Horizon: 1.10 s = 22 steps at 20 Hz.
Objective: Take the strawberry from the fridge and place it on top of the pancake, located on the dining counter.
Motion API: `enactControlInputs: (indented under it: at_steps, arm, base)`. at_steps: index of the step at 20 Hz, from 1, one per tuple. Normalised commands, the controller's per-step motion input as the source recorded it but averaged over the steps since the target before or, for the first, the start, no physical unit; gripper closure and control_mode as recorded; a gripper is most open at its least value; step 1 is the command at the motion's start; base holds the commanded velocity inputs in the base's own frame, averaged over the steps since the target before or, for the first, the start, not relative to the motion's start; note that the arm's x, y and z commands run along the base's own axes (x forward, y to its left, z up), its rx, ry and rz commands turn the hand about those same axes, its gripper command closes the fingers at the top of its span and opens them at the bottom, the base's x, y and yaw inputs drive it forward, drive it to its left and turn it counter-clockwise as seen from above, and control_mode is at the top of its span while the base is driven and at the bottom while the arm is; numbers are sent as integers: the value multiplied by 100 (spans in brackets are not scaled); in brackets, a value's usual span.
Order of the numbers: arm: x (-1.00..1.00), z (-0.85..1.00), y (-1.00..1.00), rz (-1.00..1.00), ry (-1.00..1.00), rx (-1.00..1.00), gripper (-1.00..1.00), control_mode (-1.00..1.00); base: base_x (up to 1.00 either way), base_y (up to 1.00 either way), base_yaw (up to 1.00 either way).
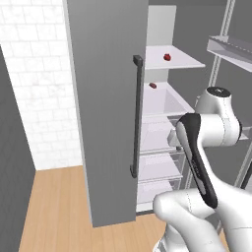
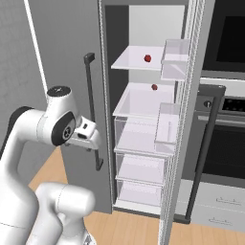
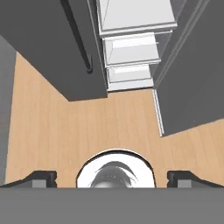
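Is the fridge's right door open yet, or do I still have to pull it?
Open. The right door is swung wide, exposing white shelves and clear drawers. The left door is shut.

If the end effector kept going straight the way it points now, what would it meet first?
Most likely the wooden floor in front of the open fridge. The open end effector points downward at bare floorboards, with nothing visibly between, though depth is hard to judge.

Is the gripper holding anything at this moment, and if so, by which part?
Nothing is held. The gripper is open, its fingertips wide apart over bare wooden floor, pointing down in front of the open fridge.
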Motion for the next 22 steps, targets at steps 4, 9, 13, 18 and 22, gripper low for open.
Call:
enactControlInputs:
  at_steps: [4,9,13,18,22]
  arm:
    - [0,-11,0,-24,7,18,-100,-100]
    - [0,-4,-3,-3,2,0,-100,-100]
    - [0,0,0,0,0,0,-100,-100]
    - [0,0,0,-2,0,0,-100,100]
    - [0,0,0,0,0,0,-100,100]
  base:
    - [0,0,0]
    - [0,0,0]
    - [0,0,0]
    - [0,0,-15]
    - [0,22,-36]
